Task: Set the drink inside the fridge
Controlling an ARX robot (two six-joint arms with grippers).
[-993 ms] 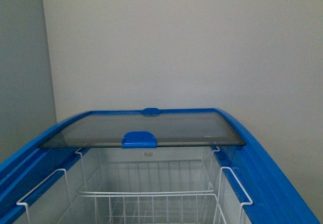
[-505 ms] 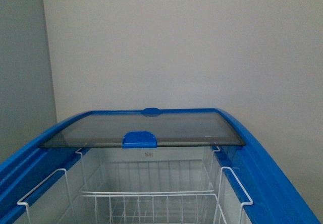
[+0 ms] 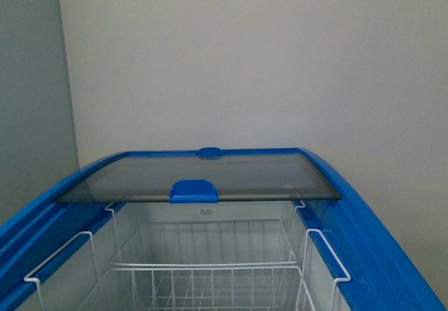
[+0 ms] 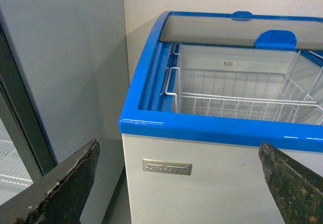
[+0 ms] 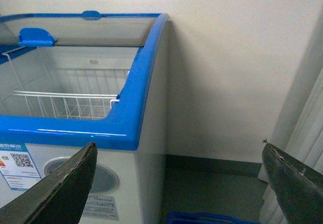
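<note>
The drink is out of view in every frame. The fridge point(image 3: 381, 244) stands right in front of me, white with a blue top rim. Its glass lid point(image 3: 231, 176) is slid to the far end, so the near half is uncovered, and white wire baskets point(image 3: 210, 276) show inside. My left gripper point(image 4: 177, 146) is open and empty, level with the fridge's point(image 4: 212, 129) near left corner and in front of its white front wall. Off the fridge's point(image 5: 75, 130) near right corner, my right gripper point(image 5: 179, 146) is open and empty above the floor.
A tall grey glass-door cabinet point(image 4: 22, 133) stands close to the fridge's left side. A blue crate point(image 5: 212, 218) lies on the floor to the fridge's right, and a pale curtain point(image 5: 308, 133) hangs beyond it. A wall runs behind the fridge.
The fridge sits a hair higher in the front view than a second ago. Nothing else has changed.
</note>
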